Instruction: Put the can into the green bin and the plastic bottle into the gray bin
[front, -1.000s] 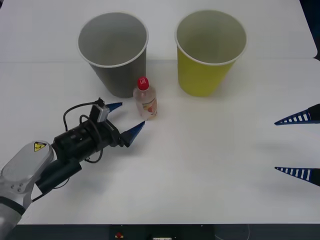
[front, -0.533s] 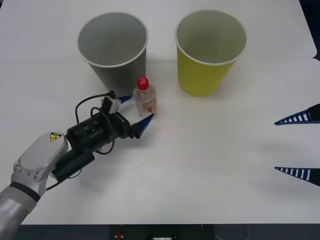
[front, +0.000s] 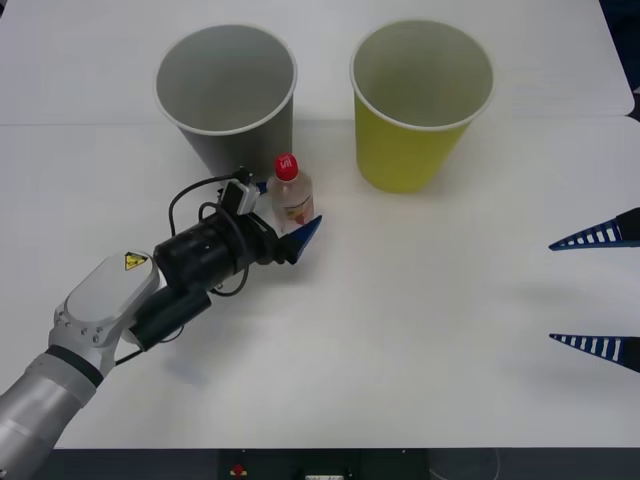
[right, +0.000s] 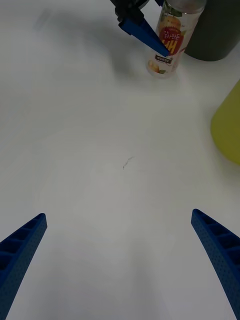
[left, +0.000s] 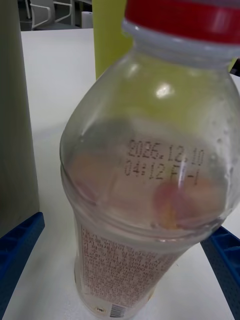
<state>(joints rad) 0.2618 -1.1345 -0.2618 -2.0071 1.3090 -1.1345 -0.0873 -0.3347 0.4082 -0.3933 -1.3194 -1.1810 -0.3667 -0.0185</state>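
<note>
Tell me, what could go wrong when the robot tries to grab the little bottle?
The plastic bottle stands upright between the open fingers of the left claw, so a sideways nudge might tip it over before the fingers close. The gray bin stands just behind the bottle, so the arm could bump it while lifting. The right claw waits open, far off to the side, so it cannot help.
</note>
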